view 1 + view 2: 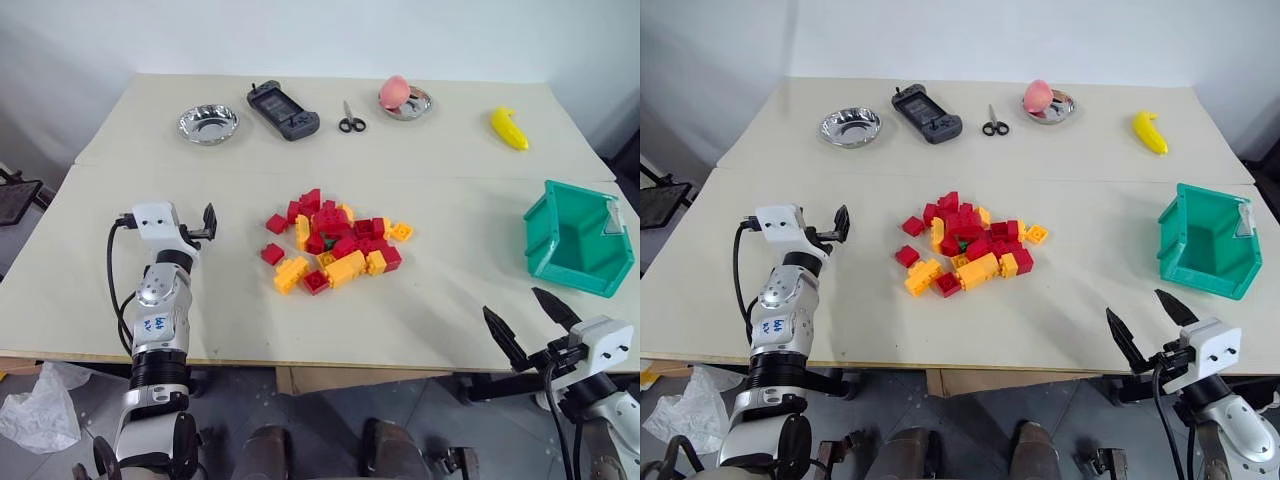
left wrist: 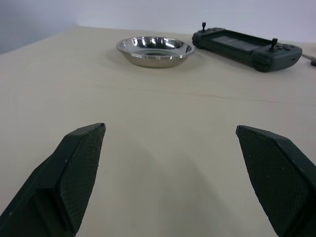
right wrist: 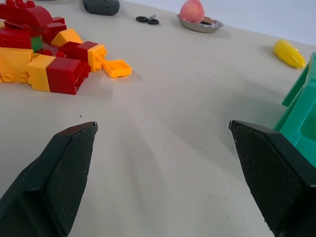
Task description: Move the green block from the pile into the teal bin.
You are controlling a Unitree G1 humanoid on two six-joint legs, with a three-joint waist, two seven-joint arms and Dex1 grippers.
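**Both hands open and empty; green block still buried in the pile**

Head views: A pale table carries the pile of red and yellow bricks at its middle. The green block is barely visible as a sliver of green among the red bricks near the pile's centre, mostly covered by its neighbours. The teal bin stands on the table at the robot's right, well apart from the pile, its cut-away front facing the near edge; nothing can be made out inside it. Along the far side lie a steel bowl, a dark handheld controller, a pair of scissors, a second bowl holding a peach, and a yellow banana. The left hand hovers over the table to the left of the pile, apart from it. The right hand sits at the table's near edge, in front of the bin, its two black fingers spread wide with nothing between them.

Left wrist view: The left hand's fingers stand wide apart over bare table, holding nothing; the steel bowl and controller lie beyond.

Right wrist view: The right hand's fingers are likewise spread and empty. A patch of green shows among the red bricks; the bin's wall rises beside one finger.
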